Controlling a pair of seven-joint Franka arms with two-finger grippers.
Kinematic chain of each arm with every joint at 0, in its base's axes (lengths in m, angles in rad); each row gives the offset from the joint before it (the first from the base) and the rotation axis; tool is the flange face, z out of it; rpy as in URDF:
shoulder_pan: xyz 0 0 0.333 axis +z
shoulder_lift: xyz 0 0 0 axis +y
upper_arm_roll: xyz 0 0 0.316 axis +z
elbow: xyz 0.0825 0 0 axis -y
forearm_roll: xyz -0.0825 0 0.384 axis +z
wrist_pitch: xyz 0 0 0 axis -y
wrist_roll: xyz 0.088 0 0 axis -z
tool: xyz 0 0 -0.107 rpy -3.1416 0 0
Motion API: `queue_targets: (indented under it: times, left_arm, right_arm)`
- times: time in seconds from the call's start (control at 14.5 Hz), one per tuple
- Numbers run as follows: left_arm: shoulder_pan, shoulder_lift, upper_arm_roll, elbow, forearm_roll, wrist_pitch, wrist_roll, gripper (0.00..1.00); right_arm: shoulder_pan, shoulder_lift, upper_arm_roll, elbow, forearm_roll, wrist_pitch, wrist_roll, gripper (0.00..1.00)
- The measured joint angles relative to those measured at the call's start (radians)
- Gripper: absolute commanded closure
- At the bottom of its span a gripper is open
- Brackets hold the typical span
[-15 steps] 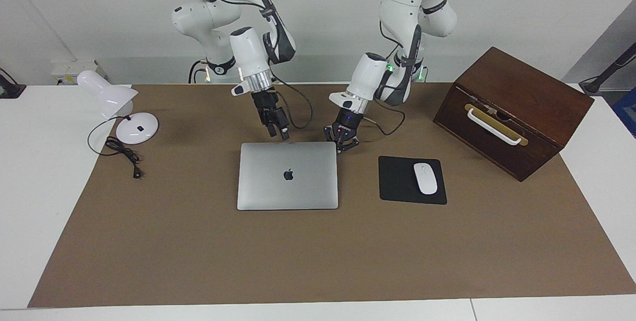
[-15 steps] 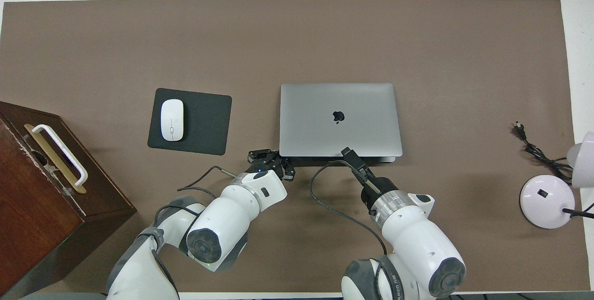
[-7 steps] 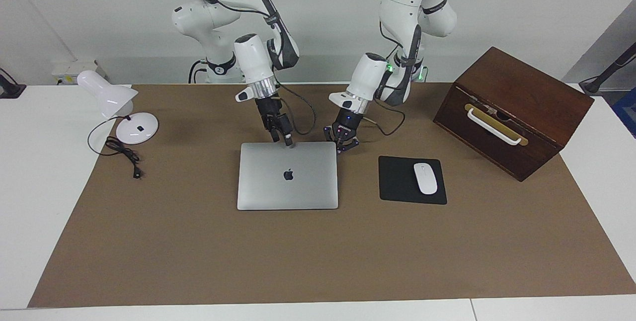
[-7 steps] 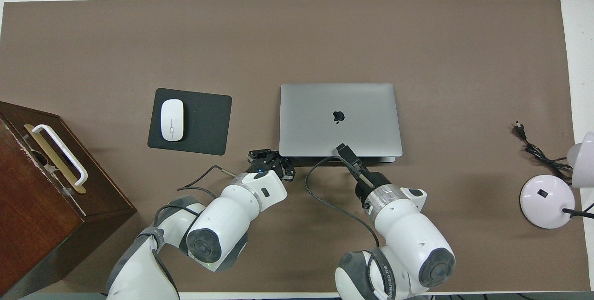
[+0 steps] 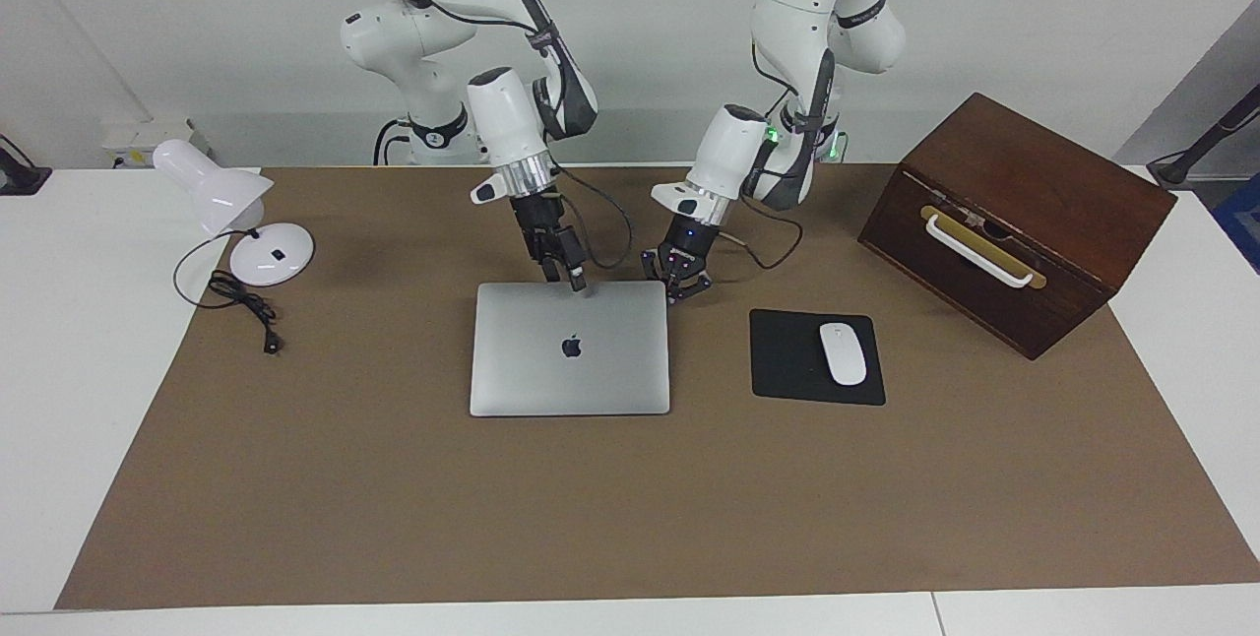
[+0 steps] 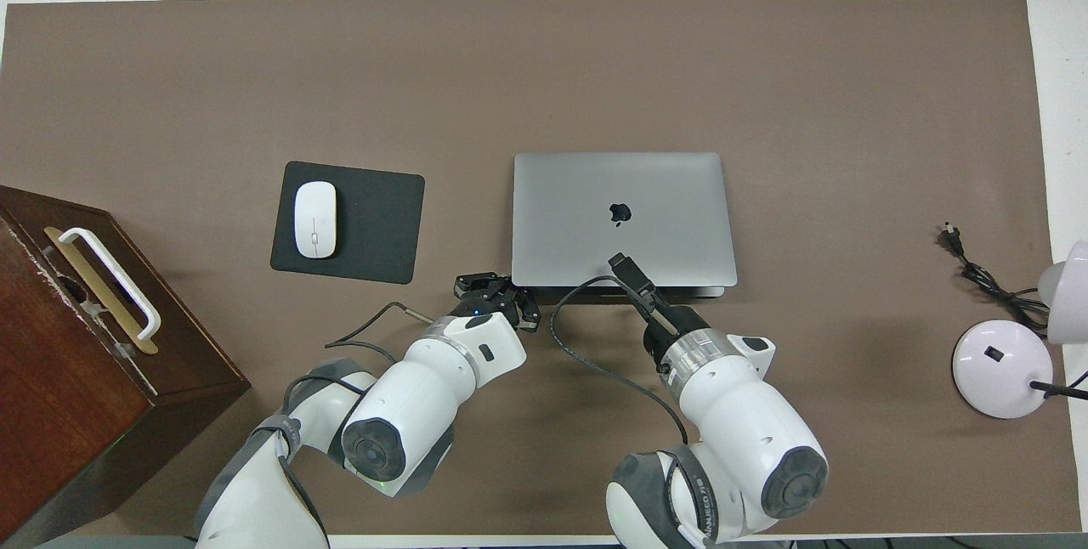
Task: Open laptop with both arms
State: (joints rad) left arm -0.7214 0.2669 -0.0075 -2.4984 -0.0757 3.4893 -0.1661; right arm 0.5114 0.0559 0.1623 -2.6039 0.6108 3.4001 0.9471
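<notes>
The silver-grey laptop [image 5: 569,349] lies partly open on the brown mat, its Apple logo up; it also shows in the overhead view [image 6: 622,219]. My right gripper [image 5: 577,282] is open, tilted, with its tip at the lid close to the laptop's edge nearest the robots; it shows in the overhead view [image 6: 620,262] just short of the logo. My left gripper [image 5: 677,286] is shut and low at the laptop's near corner toward the left arm's end, beside the laptop and not on the lid; it shows in the overhead view [image 6: 497,291].
A black mouse pad [image 5: 787,360] with a white mouse [image 5: 843,352] lies beside the laptop toward the left arm's end. A brown wooden box [image 5: 1014,218] with a white handle stands past it. A white desk lamp [image 5: 236,213] and its cord sit at the right arm's end.
My right gripper has moved from just off the laptop's near edge onto the lid, drifting toward the left arm's end. The left gripper and the laptop have not moved.
</notes>
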Motion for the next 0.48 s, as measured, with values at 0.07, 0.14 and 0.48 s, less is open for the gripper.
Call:
queue_targets:
  times: [0.07, 0.14, 0.48]
  left_arm:
    - [0.000, 0.000, 0.000, 0.000, 0.000, 0.000, 0.002, 1.00]
    - [0.000, 0.000, 0.000, 0.000, 0.000, 0.000, 0.004, 1.00]
    - [0.000, 0.000, 0.000, 0.000, 0.000, 0.000, 0.006, 1.00]
  right_arm:
    - [0.000, 0.003, 0.000, 0.006, 0.000, -0.003, 0.000, 0.00]
    - [0.000, 0.006, 0.000, 0.013, 0.000, -0.007, 0.000, 0.00]
    - [0.002, 0.013, 0.000, 0.036, 0.000, -0.014, 0.000, 0.00]
